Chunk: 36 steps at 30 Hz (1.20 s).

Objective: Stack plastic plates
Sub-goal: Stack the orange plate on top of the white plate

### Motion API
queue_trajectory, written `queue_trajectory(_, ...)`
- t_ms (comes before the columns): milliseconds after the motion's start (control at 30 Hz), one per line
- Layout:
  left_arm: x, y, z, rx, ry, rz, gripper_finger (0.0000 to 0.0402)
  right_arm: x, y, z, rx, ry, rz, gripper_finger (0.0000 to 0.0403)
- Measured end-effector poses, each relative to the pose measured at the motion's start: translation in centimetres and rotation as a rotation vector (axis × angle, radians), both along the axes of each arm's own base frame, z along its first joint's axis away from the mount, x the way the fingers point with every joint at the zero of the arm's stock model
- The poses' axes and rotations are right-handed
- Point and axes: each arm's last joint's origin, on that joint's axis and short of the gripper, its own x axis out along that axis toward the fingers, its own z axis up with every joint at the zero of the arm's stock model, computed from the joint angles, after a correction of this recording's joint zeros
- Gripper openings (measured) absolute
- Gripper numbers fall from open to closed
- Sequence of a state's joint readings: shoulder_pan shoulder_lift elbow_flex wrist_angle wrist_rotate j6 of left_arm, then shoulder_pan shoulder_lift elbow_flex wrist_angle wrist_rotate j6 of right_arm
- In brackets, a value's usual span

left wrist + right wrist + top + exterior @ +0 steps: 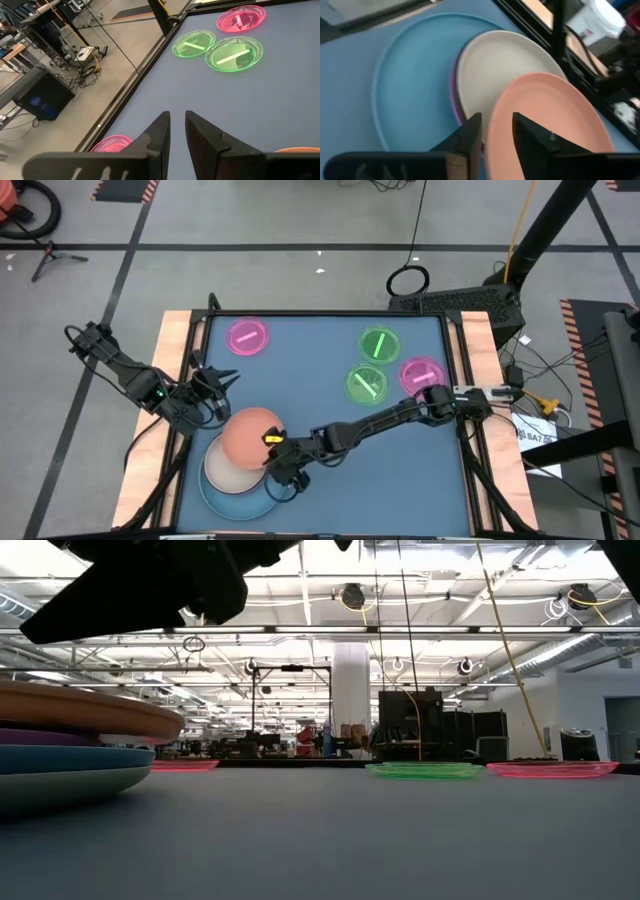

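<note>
Right gripper (496, 120): fingers parted a little, above the near rim of the orange plate (550, 115), clear of the stack.

Orange plate lying topmost but off-centre, hanging out past the beige plate (505, 65) on the gripper's side. Below these, only a sliver of the purple plate (454, 95), then the wide light-blue plate (415, 75) at the bottom.

To do this step well: keep the fingers clear so neither finger drags the rim, then check that the orange plate sits level. If tilted, nudge it inward towards the stack's middle.

Well apart from the gripper, back towards its arm's base: two green plates (379, 344) and a pink plate (421, 373). Another pink plate (247, 337) farther off across the table.

Left gripper (177, 117) waiting just beside the stack, fingers narrowly parted, empty.

Hard to make out: any grey or black plate. Stack cut off at the low view's edge, and most of the purple plate is covered.
</note>
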<state>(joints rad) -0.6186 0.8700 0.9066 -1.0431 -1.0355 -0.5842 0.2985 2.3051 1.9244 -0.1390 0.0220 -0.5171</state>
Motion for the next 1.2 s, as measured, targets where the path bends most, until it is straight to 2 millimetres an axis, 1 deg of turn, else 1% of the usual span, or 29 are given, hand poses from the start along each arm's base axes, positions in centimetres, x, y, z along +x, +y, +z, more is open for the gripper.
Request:
queue_trajectory(100,0.0,0.0,0.0,0.000,0.000,0.000,0.0067,0.0,0.0,0.1,-0.029,-0.015,-0.053,0.0105)
queue_trajectory(167,0.0,0.0,0.0,-0.001,0.002,-0.001,0.0067,0.1,-0.1,0.4,-0.061,-0.049,-0.148,0.0102)
queue_trajectory(233,0.0,0.0,0.0,-0.012,0.004,-0.005,0.0067,-0.2,-0.4,1.4,-0.085,-0.073,-0.237,0.0097)
queue_trajectory(300,0.0,-0.1,-0.1,-0.043,0.005,-0.008,0.0067,-0.6,-0.9,3.0,-0.080,-0.081,-0.281,0.0092)
queue_trajectory(367,0.0,-0.2,-0.2,-0.085,0.013,-0.019,0.0067,-1.3,-1.4,4.5,-0.067,-0.069,-0.310,0.0086)
queue_trajectory(433,0.0,-0.2,-0.2,-0.115,0.010,-0.017,0.0067,-2.3,-1.9,5.8,-0.090,-0.026,-0.356,0.0078)
queue_trajectory(567,0.0,-0.2,-0.2,-0.178,-0.032,0.021,0.0067,-4.6,-2.6,7.5,-0.138,0.091,-0.394,0.0057)
queue_trajectory(667,0.2,-0.4,-0.4,-0.269,-0.028,0.030,0.0067,-5.9,-3.0,8.3,-0.139,0.159,-0.419,0.0040)
queue_trajectory(767,0.6,-1.0,-0.9,-0.334,-0.007,0.040,0.0067,-7.2,-3.4,7.4,-0.149,0.194,-0.424,0.0022)
queue_trajectory(833,1.2,-1.7,-1.4,-0.337,0.010,0.041,0.0067,-8.2,-3.6,6.3,-0.148,0.191,-0.423,0.0011)
queue_trajectory(900,2.1,-2.6,-2.0,-0.334,0.029,0.033,0.0067,-9.5,-3.9,5.3,-0.125,0.156,-0.426,0.0003)
queue_trajectory(1000,3.6,-4.2,-3.2,-0.341,0.081,-0.012,0.0067,-11.6,-4.5,4.3,-0.064,0.075,-0.441,0.0004)
queue_trajectory(1100,5.3,-5.9,-4.8,-0.368,0.192,-0.095,0.0067,-13.5,-5.2,4.4,0.003,-0.026,-0.453,0.0007)
queue_trajectory(1200,6.4,-7.2,-6.6,-0.407,0.333,-0.166,0.0067,-15.2,-5.9,5.2,0.050,-0.127,-0.452,0.0008)
